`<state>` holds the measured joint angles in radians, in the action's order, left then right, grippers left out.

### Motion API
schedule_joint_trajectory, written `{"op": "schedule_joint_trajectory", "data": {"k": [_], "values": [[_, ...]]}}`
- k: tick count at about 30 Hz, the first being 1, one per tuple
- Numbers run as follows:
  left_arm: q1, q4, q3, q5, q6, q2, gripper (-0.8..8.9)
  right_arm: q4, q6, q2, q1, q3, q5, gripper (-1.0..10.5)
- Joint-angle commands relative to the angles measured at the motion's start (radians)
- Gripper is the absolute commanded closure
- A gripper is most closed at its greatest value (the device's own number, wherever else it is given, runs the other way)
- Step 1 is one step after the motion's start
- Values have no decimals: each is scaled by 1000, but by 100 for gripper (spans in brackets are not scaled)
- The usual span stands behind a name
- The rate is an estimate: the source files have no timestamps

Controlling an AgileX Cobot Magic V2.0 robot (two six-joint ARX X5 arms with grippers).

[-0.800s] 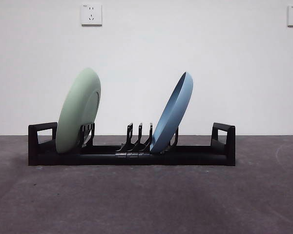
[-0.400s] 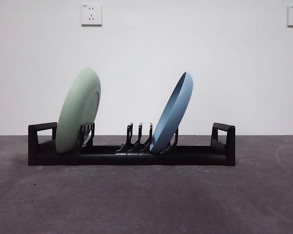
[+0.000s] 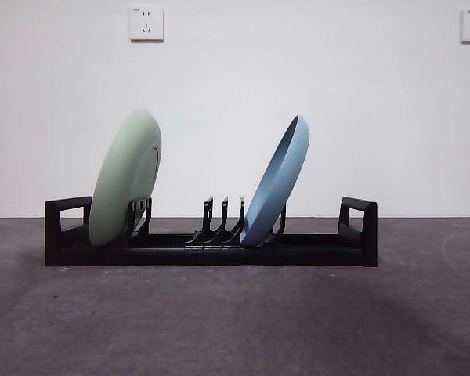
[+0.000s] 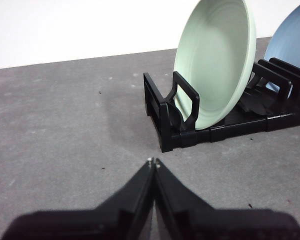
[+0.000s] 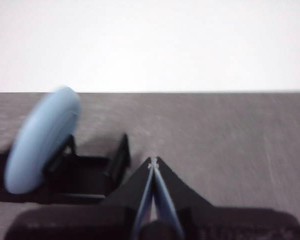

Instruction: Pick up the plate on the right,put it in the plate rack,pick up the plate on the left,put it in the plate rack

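The left gripper (image 4: 153, 162) is sitting low over the table with its two black jaws pressed together, their tips meeting in a narrow point and nothing between them. The right gripper (image 5: 153, 162) is higher up with its jaws closed tip to tip, empty. In each wrist view the jaws are pointing toward twelve o'clock from the dark wrist body at six o'clock. Neither arm is showing in the front view; both are out of that frame, and neither gripper is touching anything.
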<state>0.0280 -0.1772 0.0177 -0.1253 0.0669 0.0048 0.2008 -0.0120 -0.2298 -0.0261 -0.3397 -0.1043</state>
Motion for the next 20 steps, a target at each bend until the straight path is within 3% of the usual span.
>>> {"op": "schedule_joint_trajectory", "data": {"k": [1, 11, 20], "values": [[-3, 4, -15, 0, -7, -3, 816, -13, -40, 74, 20, 92, 0, 943], [-3, 4, -15, 0, -7, -3, 816, -14, -72, 229, 23, 299, -1, 943], [-3, 4, -15, -1, -7, -3, 816, -21, -96, 229, -45, 332, 2, 943]]}}
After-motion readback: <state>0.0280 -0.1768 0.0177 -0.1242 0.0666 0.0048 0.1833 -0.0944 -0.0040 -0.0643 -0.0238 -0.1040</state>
